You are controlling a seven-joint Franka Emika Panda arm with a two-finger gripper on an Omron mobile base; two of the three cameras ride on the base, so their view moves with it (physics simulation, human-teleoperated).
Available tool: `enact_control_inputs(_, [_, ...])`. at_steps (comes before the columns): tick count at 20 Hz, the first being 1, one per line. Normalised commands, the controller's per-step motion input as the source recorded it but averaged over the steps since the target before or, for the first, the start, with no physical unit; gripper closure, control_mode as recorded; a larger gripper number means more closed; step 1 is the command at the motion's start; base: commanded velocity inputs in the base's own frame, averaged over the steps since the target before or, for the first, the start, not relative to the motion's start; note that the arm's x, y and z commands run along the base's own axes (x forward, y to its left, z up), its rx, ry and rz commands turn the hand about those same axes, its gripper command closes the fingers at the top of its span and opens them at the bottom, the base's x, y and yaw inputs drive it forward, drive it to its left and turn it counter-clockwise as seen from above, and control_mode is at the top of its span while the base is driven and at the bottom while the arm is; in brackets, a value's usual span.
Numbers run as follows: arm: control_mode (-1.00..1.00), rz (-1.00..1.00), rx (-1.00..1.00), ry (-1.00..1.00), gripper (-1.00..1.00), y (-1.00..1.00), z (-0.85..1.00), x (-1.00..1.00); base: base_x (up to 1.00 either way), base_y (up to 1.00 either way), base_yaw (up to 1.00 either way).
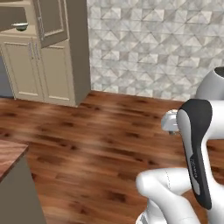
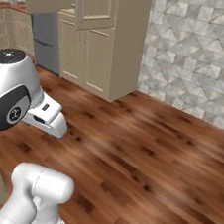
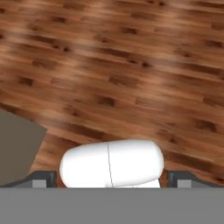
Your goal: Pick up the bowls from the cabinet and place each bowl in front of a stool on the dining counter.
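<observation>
While your gripper [image 3: 112, 181] hangs spread wide and empty over the plank floor [image 1: 109, 144], the one bowl [image 1: 20, 27] you can see sits well apart in the cabinet [image 1: 65, 65] niche. Driving in, you risk clipping its ajar upper door [image 1: 50, 22]. Grey patterned tile wall [image 1: 153, 43] behind; dining counter [image 1: 8, 155] corner at your left.

Wooden floor [image 1: 100, 135], tiled wall [image 1: 153, 43]
</observation>
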Motion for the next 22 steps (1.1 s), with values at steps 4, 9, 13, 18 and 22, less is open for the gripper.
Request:
enact_control_inputs(4, [1.0, 0.0, 0.0, 0.0, -1.0, 0.0, 0.0, 0.0, 1.0, -0.46, 0.52])
enact_control_inputs(9, [1.0, 0.0, 0.0, 0.0, -1.0, 0.0, 0.0, 0.0, 1.0, -0.54, 0.51])
enact_control_inputs(13, [1.0, 0.0, 0.0, 0.0, -1.0, 0.0, 0.0, 0.0, 1.0, -0.51, 0.54])
enact_control_inputs(18, [1.0, 0.0, 0.0, 0.0, -1.0, 0.0, 0.0, 0.0, 1.0, -0.39, 0.55])
enact_control_inputs(22, [1.0, 0.0, 0.0, 0.0, -1.0, 0.0, 0.0, 0.0, 1.0, -0.16, 0.48])
